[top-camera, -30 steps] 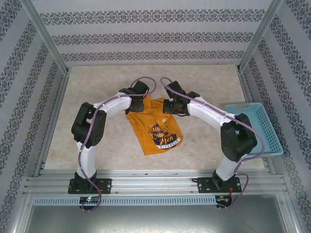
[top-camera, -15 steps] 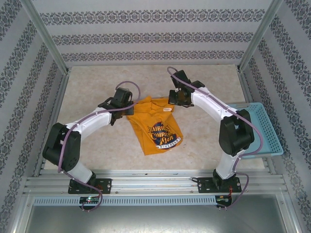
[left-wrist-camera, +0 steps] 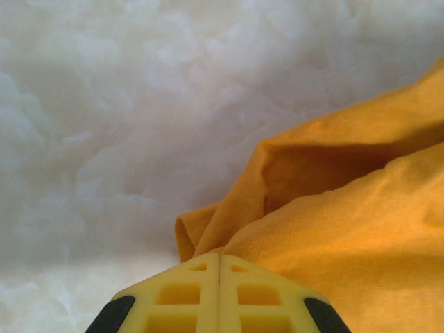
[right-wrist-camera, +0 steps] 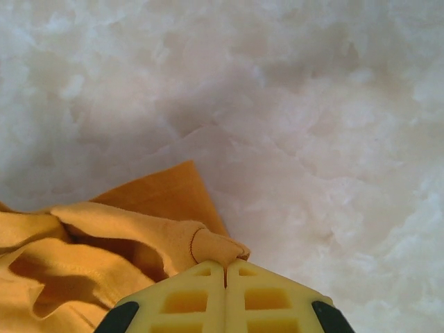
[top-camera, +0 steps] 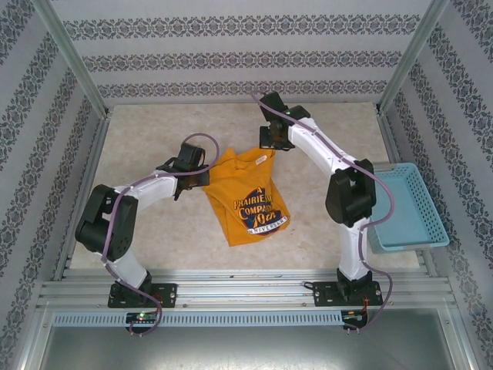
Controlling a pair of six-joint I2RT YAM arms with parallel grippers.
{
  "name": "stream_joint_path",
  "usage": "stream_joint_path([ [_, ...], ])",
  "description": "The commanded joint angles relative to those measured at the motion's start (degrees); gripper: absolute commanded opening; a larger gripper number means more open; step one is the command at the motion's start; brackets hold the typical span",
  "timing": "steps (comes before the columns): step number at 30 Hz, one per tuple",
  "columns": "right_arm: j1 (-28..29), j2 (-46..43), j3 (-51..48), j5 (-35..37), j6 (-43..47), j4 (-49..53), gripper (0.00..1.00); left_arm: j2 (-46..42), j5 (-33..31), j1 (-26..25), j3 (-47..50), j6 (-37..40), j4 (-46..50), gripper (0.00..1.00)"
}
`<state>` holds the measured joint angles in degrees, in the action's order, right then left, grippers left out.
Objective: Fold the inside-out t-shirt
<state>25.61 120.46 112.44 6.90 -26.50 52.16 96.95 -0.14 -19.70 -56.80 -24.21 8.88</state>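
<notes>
The mustard-orange t-shirt [top-camera: 245,202] lies crumpled in the middle of the table, a dark and white print facing up. My left gripper [top-camera: 202,177] is at its left edge, shut on a fold of the cloth [left-wrist-camera: 347,229] that bunches right at the closed fingertips [left-wrist-camera: 219,257]. At the shirt's far right corner sits my right gripper [top-camera: 266,148], shut on a hemmed end of the fabric [right-wrist-camera: 215,246]. The rest of the shirt [right-wrist-camera: 97,257] hangs in folds to its left.
A light-blue plastic basket [top-camera: 408,204] stands at the right edge of the table, partly behind my right arm's elbow. Metal frame posts and patterned walls close in the table on three sides. Bare pale tabletop [top-camera: 154,131] surrounds the shirt.
My left arm has swung out to the left and my right gripper has moved toward the far side, each holding cloth. The shirt's top is pulled wider and the print shows more.
</notes>
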Motion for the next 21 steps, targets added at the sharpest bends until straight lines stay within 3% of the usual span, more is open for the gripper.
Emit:
stream_joint_path([
  [1,-0.3,4.0,6.4,6.7,2.2,6.6,0.0,-0.4,-0.5,1.7,-0.4,0.9,-0.8,0.0],
  [4,0.0,6.5,10.6,13.2,3.6,9.9,0.0,-1.7,0.4,3.6,1.3,0.7,-1.7,0.0],
  [7,0.2,6.9,11.7,14.3,4.5,10.2,0.0,-2.4,2.1,4.8,1.7,1.2,-2.0,0.0],
  [11,0.9,4.9,9.2,8.3,5.3,5.4,0.0,-1.6,4.6,4.8,-0.2,2.4,0.0,0.03],
  [15,1.0,5.9,10.2,2.1,4.9,3.9,0.04,-2.2,6.7,4.7,-1.9,2.8,2.0,0.14],
  [17,0.6,7.0,11.5,-2.0,4.6,3.9,0.14,-2.4,7.0,4.7,-3.7,3.3,4.6,0.25],
  [19,0.0,7.3,11.6,-6.0,4.2,3.4,0.33,-2.4,7.1,3.8,-5.7,4.4,7.9,0.38],
  [21,-0.5,6.0,9.7,-7.1,3.9,2.6,0.41,-2.5,5.3,2.0,-8.3,5.7,11.5,0.5],
])
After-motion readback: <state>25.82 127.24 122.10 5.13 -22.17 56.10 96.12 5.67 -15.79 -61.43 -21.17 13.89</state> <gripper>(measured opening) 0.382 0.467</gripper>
